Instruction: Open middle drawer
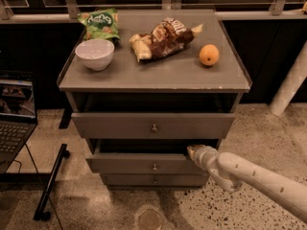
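Observation:
The grey cabinet point(153, 75) has three drawers. The middle drawer point(139, 163), with a small round knob point(154, 167), stands partly pulled out, with a dark gap above its front. My gripper point(193, 151) is at the right end of that drawer's top edge, reaching into the gap from the right on the white arm point(254, 178). The top drawer point(120, 124) above it is also pulled out a little. The bottom drawer point(144, 180) is closed.
On the cabinet top are a white bowl point(95, 53), a green chip bag point(100, 23), a brown snack bag point(165, 35) and an orange point(209, 54). A laptop point(14, 119) is at the left, a black stand point(50, 183) is on the floor, and a white post point(290, 80) is at the right.

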